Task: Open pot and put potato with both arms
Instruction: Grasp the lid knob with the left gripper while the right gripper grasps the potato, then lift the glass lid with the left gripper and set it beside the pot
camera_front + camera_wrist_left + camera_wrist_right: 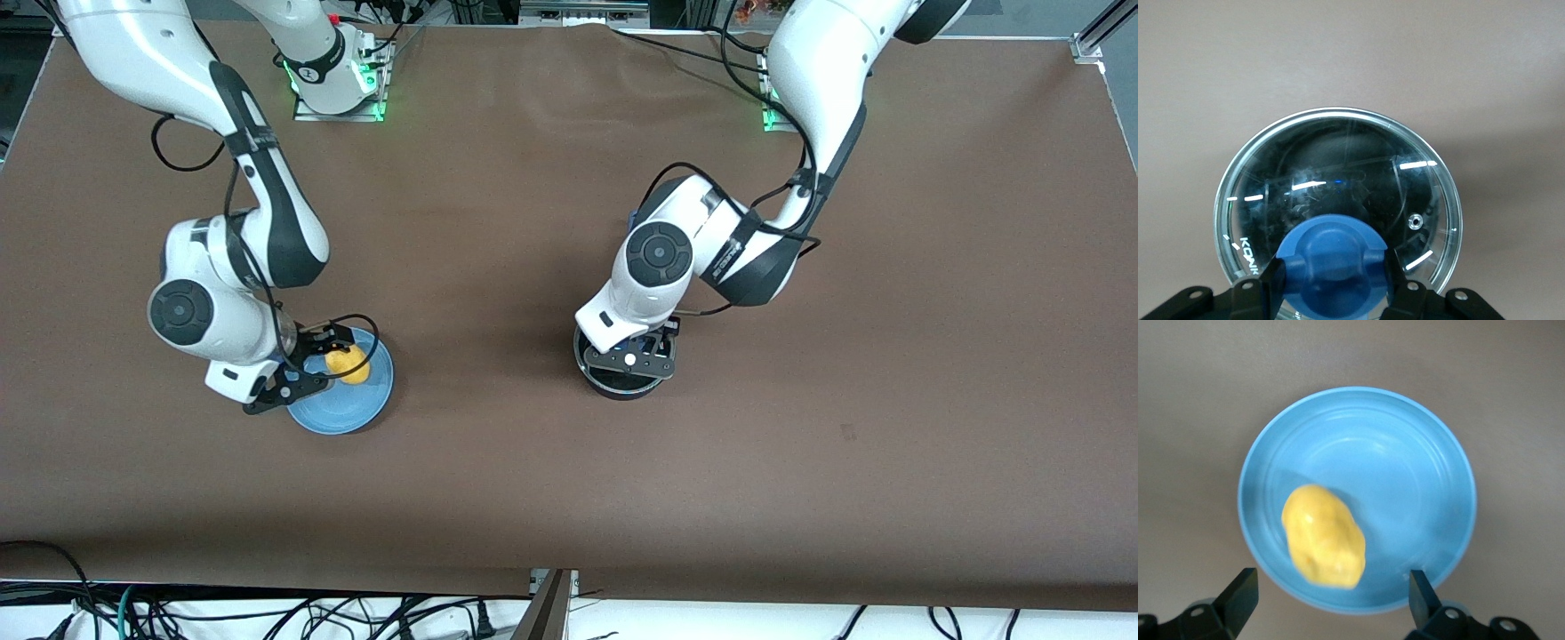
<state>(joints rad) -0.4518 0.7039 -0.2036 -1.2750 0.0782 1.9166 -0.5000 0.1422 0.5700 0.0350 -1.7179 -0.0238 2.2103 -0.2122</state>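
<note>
The black pot (622, 389) stands mid-table under the left arm's hand, and its handle is hidden by that arm. The round glass lid (1338, 167) is lifted just off the pot. My left gripper (636, 356) is shut on the lid's blue knob (1331, 257), one finger on each side, as the left wrist view (1331, 270) shows. The yellow potato (347, 363) lies on the blue plate (351, 411) toward the right arm's end. My right gripper (307, 369) hangs open just above the plate, its fingers wide apart over the plate's edge by the potato (1323, 537), touching nothing (1333, 580).
The brown table (498, 267) carries only the plate (1405, 467) and the pot. Cables lie along the table's edge nearest the front camera. The arm bases stand at the edge farthest from it.
</note>
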